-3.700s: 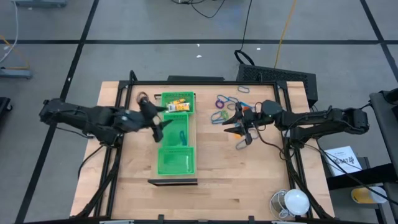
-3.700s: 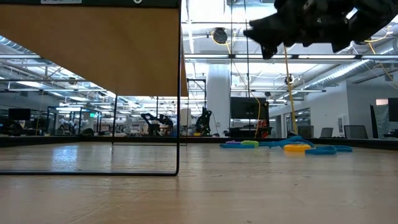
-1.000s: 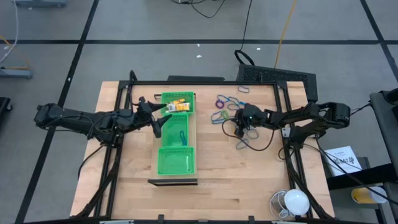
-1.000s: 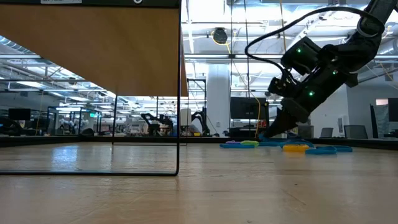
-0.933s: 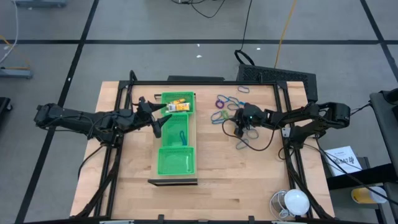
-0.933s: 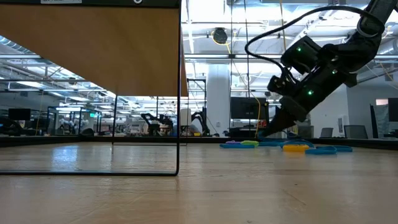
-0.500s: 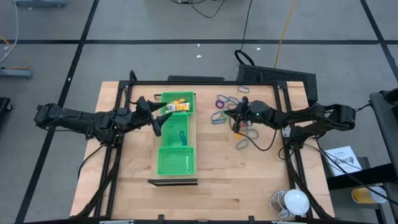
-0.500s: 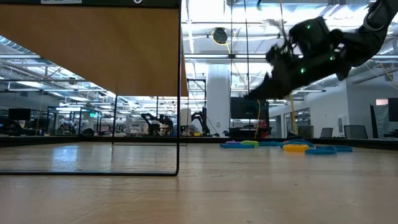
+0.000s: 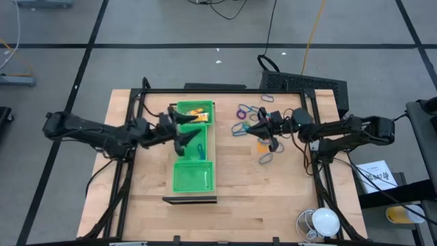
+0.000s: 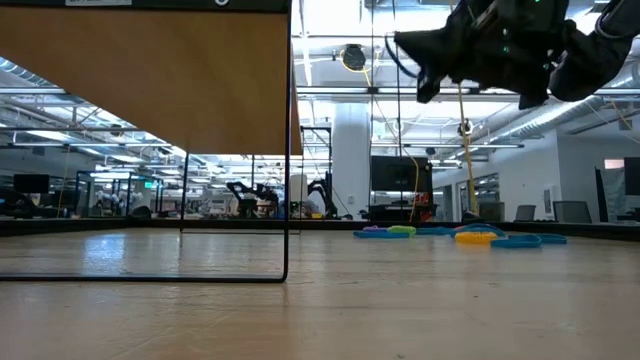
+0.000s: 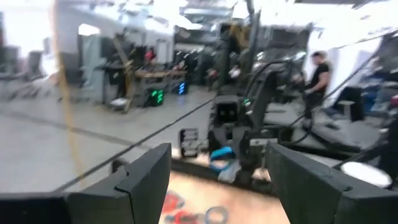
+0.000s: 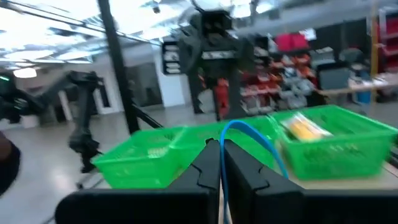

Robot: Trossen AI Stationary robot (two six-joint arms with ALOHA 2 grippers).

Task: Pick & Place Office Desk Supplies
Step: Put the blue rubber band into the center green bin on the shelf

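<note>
Far left on the tabletop [image 9: 136, 205]: left end effector [image 9: 183, 137] at the near edge of the green tray [image 9: 179, 179], fingers spread wide, nothing between them, hovering by the tray's upper and middle compartments. In the upper compartment, small yellow and orange pieces [image 9: 194, 114]; in the middle one, a blue loop [image 9: 201, 149]; lowest compartment seemingly bare.

Further right, lifted off the wood: right end effector [image 9: 260, 125], fingers pressed together on a thin blue loop [image 12: 252, 140], which arcs up and over from the closed tips in the right wrist view. Pointing toward the tray from well apart.

Around and beyond it, the remaining loops [image 9: 246, 113] in purple, blue and green scattered near the far edge, and a further loop [image 9: 265, 159] lying alone, nearer.

Handling, judged: loops look feather-light, thin and floppy, likely to bend, swing or slip from a pinch; best taken anywhere along the band, fingers closing fully across it. Flat on wood, hard to get under; neighbours may tangle or drag along.

In the way, judged: the tray's mesh walls to clear on the drop, and the left arm beside those same compartments.

Bottom right corner: a white lamp-like object [image 9: 323, 221], well clear.
</note>
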